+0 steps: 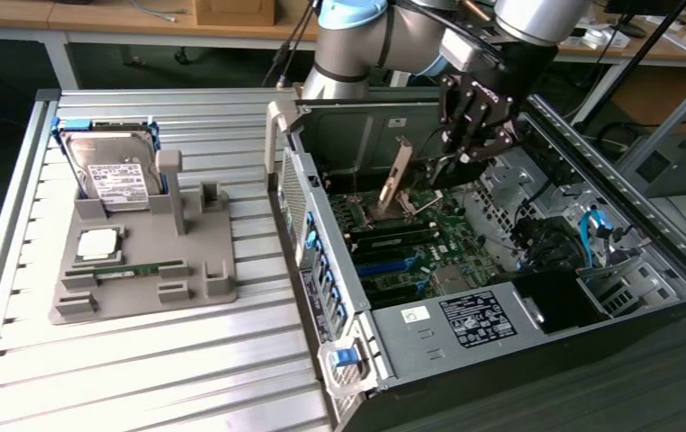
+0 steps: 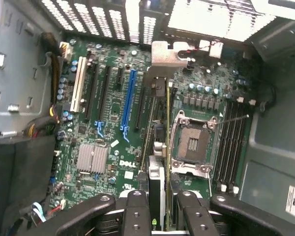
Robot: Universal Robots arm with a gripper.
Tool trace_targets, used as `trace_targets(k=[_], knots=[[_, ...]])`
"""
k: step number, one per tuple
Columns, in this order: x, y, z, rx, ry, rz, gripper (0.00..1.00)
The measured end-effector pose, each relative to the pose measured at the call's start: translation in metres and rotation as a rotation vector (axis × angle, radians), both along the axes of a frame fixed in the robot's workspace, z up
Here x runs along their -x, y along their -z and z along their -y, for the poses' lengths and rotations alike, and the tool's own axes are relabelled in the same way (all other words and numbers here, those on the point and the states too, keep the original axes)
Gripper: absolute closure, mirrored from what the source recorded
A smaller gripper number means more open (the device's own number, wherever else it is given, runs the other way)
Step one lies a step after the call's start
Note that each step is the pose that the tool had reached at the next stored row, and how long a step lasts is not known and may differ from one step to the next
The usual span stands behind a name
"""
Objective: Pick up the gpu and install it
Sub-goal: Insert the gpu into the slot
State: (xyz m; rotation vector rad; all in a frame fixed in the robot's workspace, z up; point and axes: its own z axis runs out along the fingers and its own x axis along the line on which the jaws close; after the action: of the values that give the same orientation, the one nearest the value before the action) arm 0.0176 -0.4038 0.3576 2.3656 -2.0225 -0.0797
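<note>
My gripper (image 1: 446,169) reaches down into the open computer case (image 1: 319,234), shut on the gpu (image 1: 396,176). The card hangs tilted above the green motherboard (image 1: 406,245), clear of the slots. In the wrist view the gpu (image 2: 167,147) shows edge-on as a narrow strip. It runs from between my gripper's (image 2: 161,209) two black fingers (image 2: 137,211) out to its silvery end bracket (image 2: 166,53). The strip lies between the long blue slot (image 2: 128,101) and the processor socket (image 2: 191,143).
A grey fixture (image 1: 139,270) on the slatted table holds a hard drive (image 1: 115,175), a chip (image 1: 97,241) and a green memory stick (image 1: 127,268). Case walls, drive cages (image 1: 559,234), blue cables (image 1: 593,234) and the power supply (image 1: 475,319) crowd the board.
</note>
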Motion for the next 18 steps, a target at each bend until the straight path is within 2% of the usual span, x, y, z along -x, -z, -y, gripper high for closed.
trace_targets(k=[2,9,12,14,18], knots=[[0.0000,0.0004,0.0000,-0.0023,0.072,0.0000,0.73],[0.0000,0.0014,0.0001,-0.0034,0.192,0.0001,0.73],[0.0001,0.0015,0.0003,-0.0085,0.197,-0.0004,0.73],[0.0000,0.0015,0.0008,-0.0164,0.191,-0.0011,0.73],[0.0000,0.0015,0.0008,-0.0168,0.138,-0.0016,0.73]])
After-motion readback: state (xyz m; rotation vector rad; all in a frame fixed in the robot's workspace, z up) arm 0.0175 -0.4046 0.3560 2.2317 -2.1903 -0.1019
